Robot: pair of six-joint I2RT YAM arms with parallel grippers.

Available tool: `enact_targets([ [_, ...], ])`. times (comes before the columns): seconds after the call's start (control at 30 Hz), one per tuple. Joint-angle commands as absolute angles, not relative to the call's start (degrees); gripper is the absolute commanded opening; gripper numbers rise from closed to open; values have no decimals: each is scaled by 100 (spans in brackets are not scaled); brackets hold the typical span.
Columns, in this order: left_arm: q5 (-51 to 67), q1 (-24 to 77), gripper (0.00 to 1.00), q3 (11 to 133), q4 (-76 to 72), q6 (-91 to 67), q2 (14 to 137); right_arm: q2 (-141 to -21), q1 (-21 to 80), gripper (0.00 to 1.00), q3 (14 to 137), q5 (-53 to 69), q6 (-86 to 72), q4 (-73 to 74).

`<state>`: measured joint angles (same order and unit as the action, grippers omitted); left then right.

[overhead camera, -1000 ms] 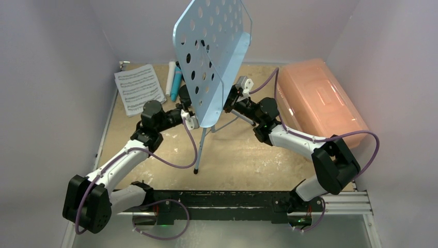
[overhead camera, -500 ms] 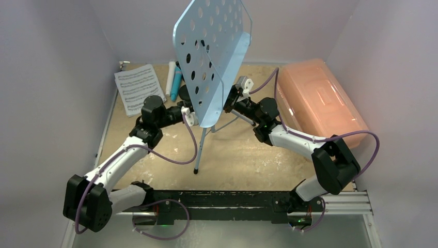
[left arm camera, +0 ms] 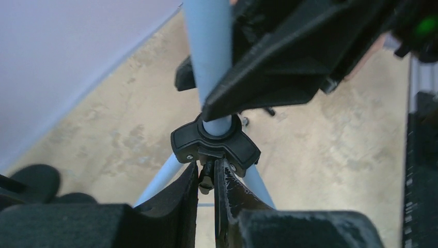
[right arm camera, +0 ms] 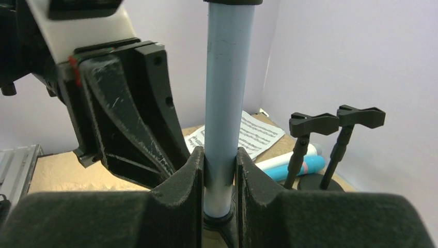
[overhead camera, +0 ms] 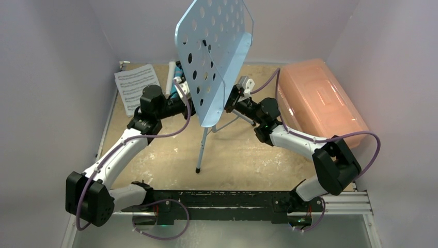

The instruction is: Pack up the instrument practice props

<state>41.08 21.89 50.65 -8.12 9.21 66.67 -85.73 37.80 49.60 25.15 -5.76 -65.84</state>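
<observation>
The light-blue perforated music rack (overhead camera: pixel 214 57) stands on its tripod legs (overhead camera: pixel 201 150) mid-table. My right gripper (right arm camera: pixel 219 155) (overhead camera: pixel 232 101) is shut on its light-blue pole (right arm camera: pixel 227 77). My left gripper (left arm camera: pixel 206 168) (overhead camera: pixel 181 98) reaches in from the opposite side, pinching a small black knob (left arm camera: pixel 206 175) under the black tripod hub (left arm camera: pixel 215 144). Printed sheet music (overhead camera: pixel 138 88) lies at the back left. Beside it are a white microphone (overhead camera: pixel 170 77) and a blue one (right arm camera: pixel 304 168). Two black mic holders (right arm camera: pixel 310 150) (right arm camera: pixel 351 139) stand upright by them.
A pink translucent box (overhead camera: pixel 320 101) lies closed at the right side of the table. White walls close in the left, back and right. The rack's front foot (overhead camera: pixel 198 169) rests near the table's middle.
My left gripper has swung toward the back behind the rack's lower edge and closed on the hub's knob. The right arm keeps its hold on the pole.
</observation>
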Motion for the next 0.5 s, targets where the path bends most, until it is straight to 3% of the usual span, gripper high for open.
enact_targets([
  [0.0, 3836, 2231, 4, 5394, -580, -1110, 7146, -8337, 3789, 0, 4940, 2724, -229, -6788],
  [0.47, 3987, 1212, 15, 4524, -2583, -5336, 7570, -8306, 3788, 0, 4940, 2750, -234, -6788],
])
